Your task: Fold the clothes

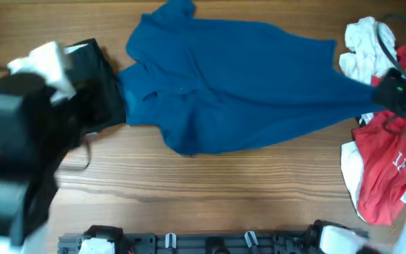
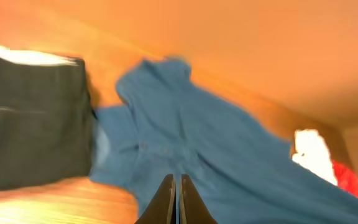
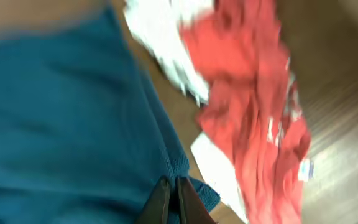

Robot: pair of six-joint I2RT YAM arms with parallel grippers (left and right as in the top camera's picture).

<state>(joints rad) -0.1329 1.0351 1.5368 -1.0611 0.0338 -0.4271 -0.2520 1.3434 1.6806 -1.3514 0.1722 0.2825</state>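
Observation:
The deep-blue shirt [image 1: 238, 77] lies spread across the middle of the table, pulled out to a point at the right. My right gripper [image 1: 388, 95] is shut on that blue edge, as the right wrist view shows [image 3: 173, 186]. My left gripper [image 2: 178, 185] is shut and empty, hovering near the shirt's left edge. The left arm [image 1: 20, 120] is blurred at the left. A black garment [image 1: 101, 88] lies by the shirt's left edge. A white garment [image 1: 361, 46] and a red one with white lettering [image 1: 386, 169] lie at the right.
The wooden table [image 1: 189, 183] shows bare wood in front of the shirt. The arm bases [image 1: 210, 243] line the front edge. More white cloth [image 1: 351, 166] pokes out from under the red garment, close to my right arm.

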